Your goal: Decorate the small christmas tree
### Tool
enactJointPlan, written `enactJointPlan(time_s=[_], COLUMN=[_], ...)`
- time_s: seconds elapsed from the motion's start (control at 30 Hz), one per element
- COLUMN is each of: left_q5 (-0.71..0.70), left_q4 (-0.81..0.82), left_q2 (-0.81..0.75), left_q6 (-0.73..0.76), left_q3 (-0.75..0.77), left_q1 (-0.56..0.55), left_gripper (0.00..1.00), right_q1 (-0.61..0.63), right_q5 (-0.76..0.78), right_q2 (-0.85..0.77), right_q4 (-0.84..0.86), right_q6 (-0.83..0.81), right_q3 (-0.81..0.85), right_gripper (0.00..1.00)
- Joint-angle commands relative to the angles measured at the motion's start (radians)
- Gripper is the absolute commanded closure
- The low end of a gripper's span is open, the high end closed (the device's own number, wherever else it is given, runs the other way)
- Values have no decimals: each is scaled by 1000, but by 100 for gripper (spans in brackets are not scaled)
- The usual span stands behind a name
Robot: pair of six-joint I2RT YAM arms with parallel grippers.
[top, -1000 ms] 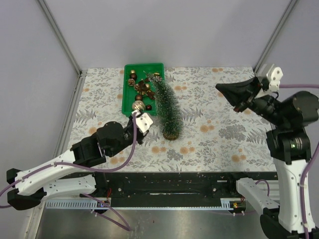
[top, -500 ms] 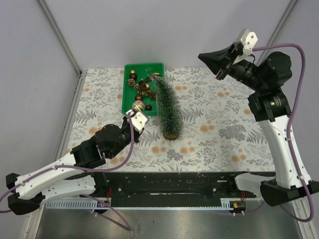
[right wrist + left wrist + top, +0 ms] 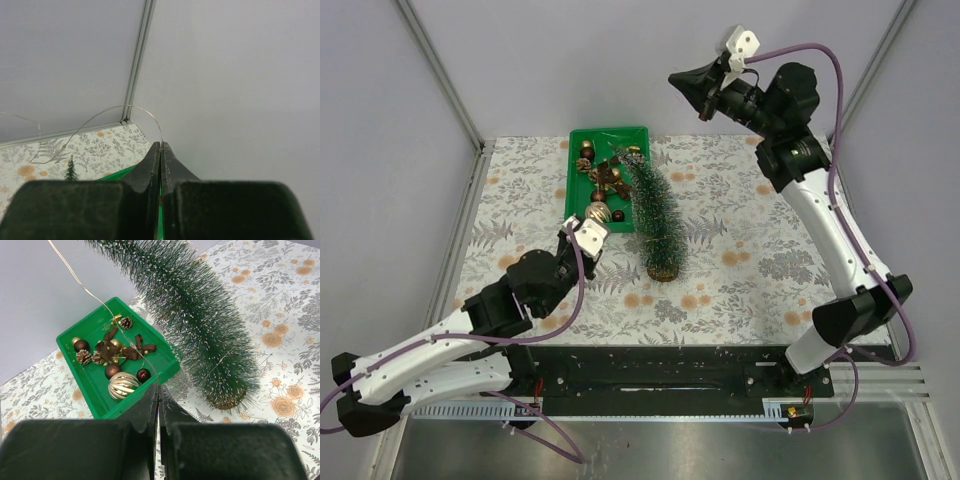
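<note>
The left gripper [image 3: 158, 386] and the right gripper [image 3: 161, 145] are each pinching one thin wire [image 3: 82, 286], fingers pressed together. The wire is running past the tree [image 3: 200, 325], which is standing just beside the tray [image 3: 610, 131], so a hard pull risks toppling it or slipping the wire free.

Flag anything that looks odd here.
The tree seems to slant but is standing, its tip over the tray's edge. A thin wire runs between the shut left gripper and right gripper.

Top view overhead; left wrist near tray [image 3: 95, 325] (shared overhead); right wrist faces wall [image 3: 225, 75].
</note>
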Motion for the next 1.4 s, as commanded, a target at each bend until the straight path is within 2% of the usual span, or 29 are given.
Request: enactJointPlan(time_s=[0.0,0.3,0.57,0.7,0.9,1.1,1.17,1.3,1.37], left_q5=[-66,-80,86,130,187,208,215,231,233], left_q4=[81,70,41,90,195,311,340,365,363], left_q2=[11,72,201,261,353,408,411,402,390], left_q6=[21,15,-64,-47,-2,32,38,51,55], left_q3=[-17,-5,48,61,89,89,80,61,51], left_q1=[5,63,305,347,347,350,350,353,355], left_gripper=[96,96,98,97,88,55,40,30,28], right_q1=[25,25,25,20,-41,-138,-170,-242,-270], right_q5=[69,128,148,214,280,316,342,391,427], right_q2=[51,265,453,492,512,394,343,253,208], right_q4=[106,105,42,48,70,246,287,344,357], right_q6=[-29,-36,-35,-59,-4,95,112,135,132], right_q3=[77,269,465,467,409,127,21,-151,-222], right_gripper=[100,100,100,100,100,100,100,100,100])
